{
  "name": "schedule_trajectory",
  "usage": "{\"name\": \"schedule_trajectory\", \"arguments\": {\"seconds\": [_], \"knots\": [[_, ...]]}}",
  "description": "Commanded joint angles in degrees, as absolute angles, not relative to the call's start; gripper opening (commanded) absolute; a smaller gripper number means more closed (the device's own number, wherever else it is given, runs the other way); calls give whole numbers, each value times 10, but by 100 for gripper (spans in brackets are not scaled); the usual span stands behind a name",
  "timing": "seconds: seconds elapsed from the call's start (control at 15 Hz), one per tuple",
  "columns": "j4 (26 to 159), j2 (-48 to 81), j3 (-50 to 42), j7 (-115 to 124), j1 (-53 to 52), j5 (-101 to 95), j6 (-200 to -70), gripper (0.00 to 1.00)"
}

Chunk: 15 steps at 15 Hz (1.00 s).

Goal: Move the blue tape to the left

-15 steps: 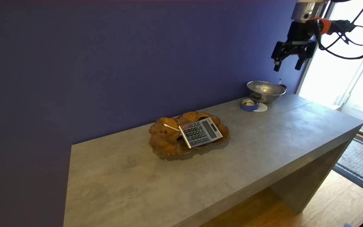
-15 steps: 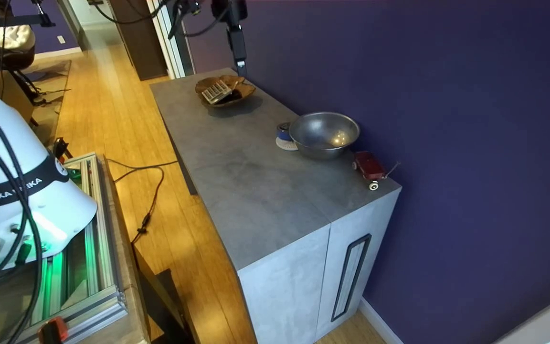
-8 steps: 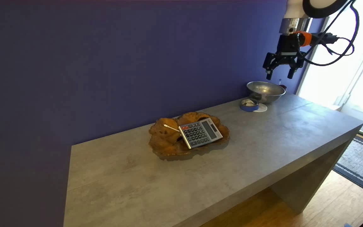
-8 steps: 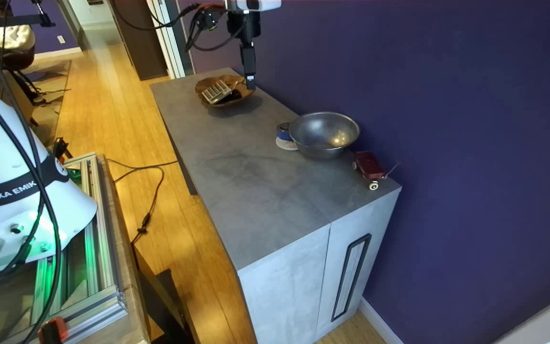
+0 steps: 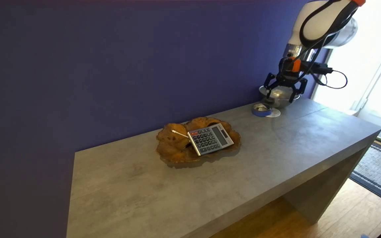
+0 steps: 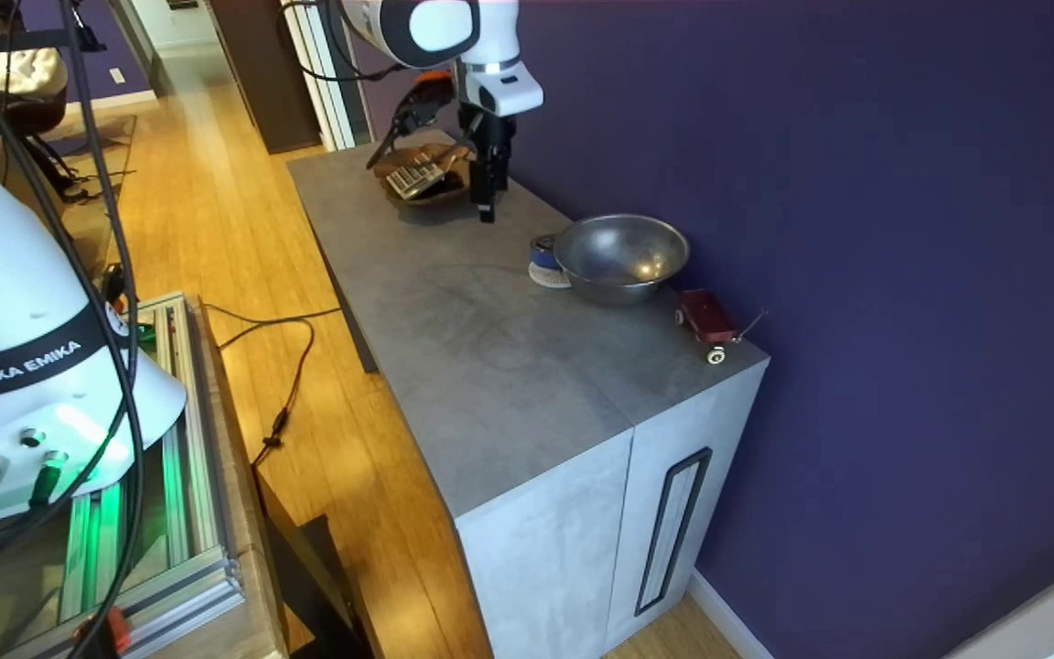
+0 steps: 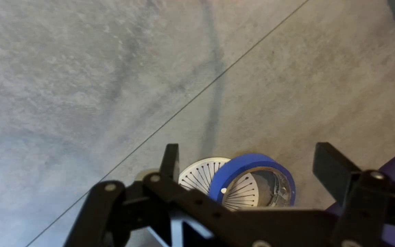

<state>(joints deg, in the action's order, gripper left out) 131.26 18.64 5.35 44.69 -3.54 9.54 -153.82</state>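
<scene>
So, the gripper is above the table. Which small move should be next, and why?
I would probably ease the gripper down, fingers apart, slightly toward the blue tape. In the wrist view the tape shows between the spread fingers, partly hidden by the gripper, so alignment is uncertain; in an exterior view the gripper hangs above the table, holding nothing.

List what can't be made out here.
Wrist view: lower edge of the blue tape, hidden by the gripper.
Wrist view: some of the white disc, covered by the tape.
In an exterior view: part of the tape, behind the silver bowl.
In an exterior view: calculator key labels, too small.
</scene>
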Motion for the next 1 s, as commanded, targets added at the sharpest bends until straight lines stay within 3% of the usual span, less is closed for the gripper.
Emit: {"name": "schedule_trajectory", "arguments": {"seconds": [0.0,0.4,0.47,0.6,0.93], "knots": [[1285,265,33,481,-56,155,-1651,100],[1249,349,-40,547,-117,179,-1765,99],[1240,360,-47,555,-123,180,-1768,74],[1229,373,-66,573,-144,179,-1763,73],[1239,349,-123,601,-209,160,-1728,38]]}}
